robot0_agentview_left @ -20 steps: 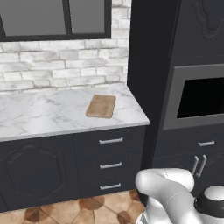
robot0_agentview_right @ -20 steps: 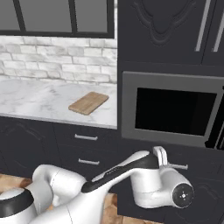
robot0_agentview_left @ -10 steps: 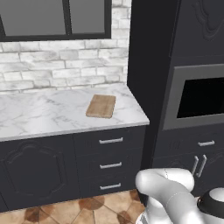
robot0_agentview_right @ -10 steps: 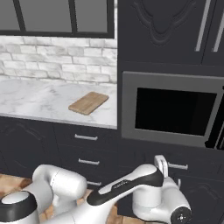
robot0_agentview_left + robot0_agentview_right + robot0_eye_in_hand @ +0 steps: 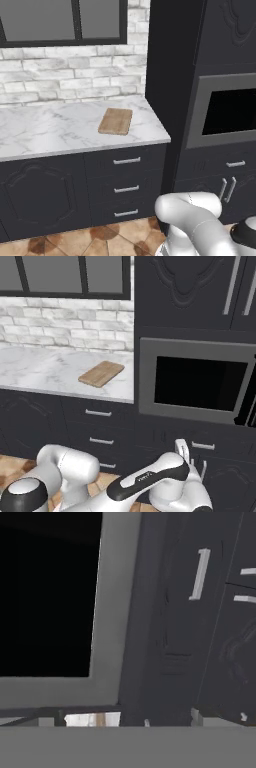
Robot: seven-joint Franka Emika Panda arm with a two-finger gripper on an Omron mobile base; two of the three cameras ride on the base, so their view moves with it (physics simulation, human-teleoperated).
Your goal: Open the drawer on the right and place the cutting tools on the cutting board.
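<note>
- In front of the tall dark oven unit at the right of the kitchen, the drawer (image 5: 220, 167) sat just under the oven (image 5: 227, 110). It was fully closed, its dark front flush with the cabinetry.
- A short silver handle (image 5: 202, 445) ran across the drawer front. In the hand view it appeared turned upright, because the hand was rolled.
- The step in hand appeared to be the reach for that handle, with the drawer not yet opened.
- To do it well, the fingers would probably need to line up on either side of the bar. They should close around the bar rather than against the flat front. The pull should then run straight out toward the robot, so the drawer slides without twisting.
- The gripper (image 5: 182, 453) hung low, near the drawer front but not touching it.
- Its fingers were spread about as wide as they go. Nothing was held or touched.
- The cutting board (image 5: 116, 121) lay flat and bare on the marble counter (image 5: 45, 130). It was to the left, near the counter's right end and well apart from the drawer.
- The cutting tools were presumably still shut inside the drawer.
- Three narrower drawers (image 5: 126, 187) with silver bars stood below the board. They were no part of this step.
</note>
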